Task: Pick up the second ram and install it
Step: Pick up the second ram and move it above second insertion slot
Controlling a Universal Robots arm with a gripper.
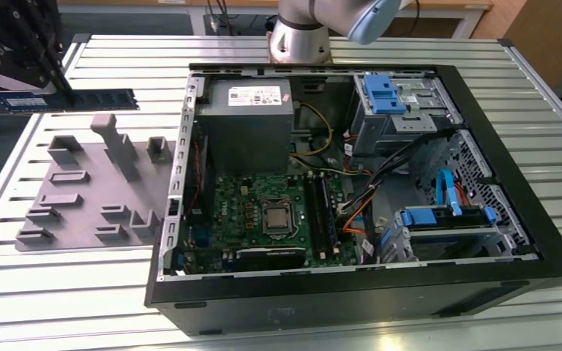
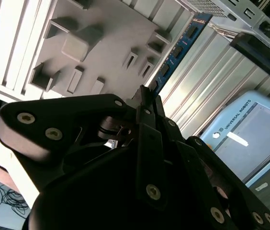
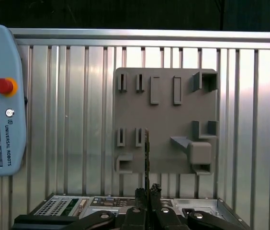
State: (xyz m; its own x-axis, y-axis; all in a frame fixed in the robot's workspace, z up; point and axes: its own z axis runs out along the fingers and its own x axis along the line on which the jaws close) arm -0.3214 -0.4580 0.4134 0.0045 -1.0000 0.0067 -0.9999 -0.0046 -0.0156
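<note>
Between the black fingers (image 3: 154,190), pinched near its middle, sits the long flat blue circuit-board ram stick (image 1: 66,100), clear above the grey moulded holder tray (image 1: 85,208) beneath them. Pickup looks done; seating it in the green motherboard (image 1: 237,201), well apart from the fingers, is left.

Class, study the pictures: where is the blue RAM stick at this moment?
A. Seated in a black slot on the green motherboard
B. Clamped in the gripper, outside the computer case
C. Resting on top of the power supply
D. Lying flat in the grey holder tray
B: in the exterior view the gripper is shut on the second ram, holding it in the air, clear of the grey holder tray and outside the computer case.
</note>
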